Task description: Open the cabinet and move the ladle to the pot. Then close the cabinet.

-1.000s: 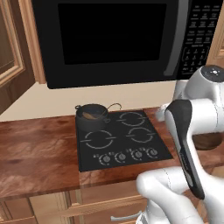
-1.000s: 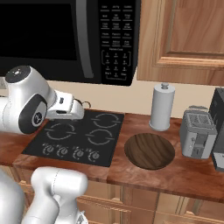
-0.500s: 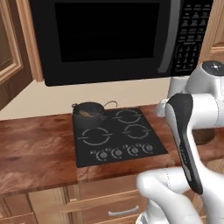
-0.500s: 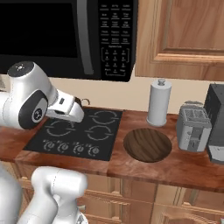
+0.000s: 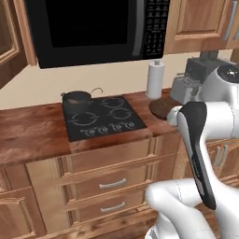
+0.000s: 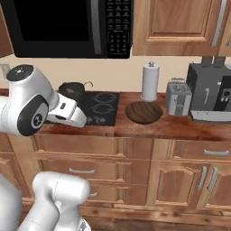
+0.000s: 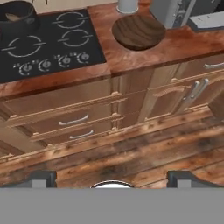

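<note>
Jaws: wide apart, holding nothing; gripper (image 7: 112,177) faces low drawers. Ladle (image 5: 93,91): not seen; the arc on the cooktop (image 6: 100,107) is the pot's own handle, so no transfer shows. Cabinet (image 6: 180,25): a door left of the microwave stands open.

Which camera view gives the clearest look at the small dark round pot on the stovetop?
The left base view: the small dark round pot sits whole on the black stovetop's back left burner, a thin curved handle rising from it. In the right base view the white arm hides its lower part; the hand view crops it at the top left corner.
</note>
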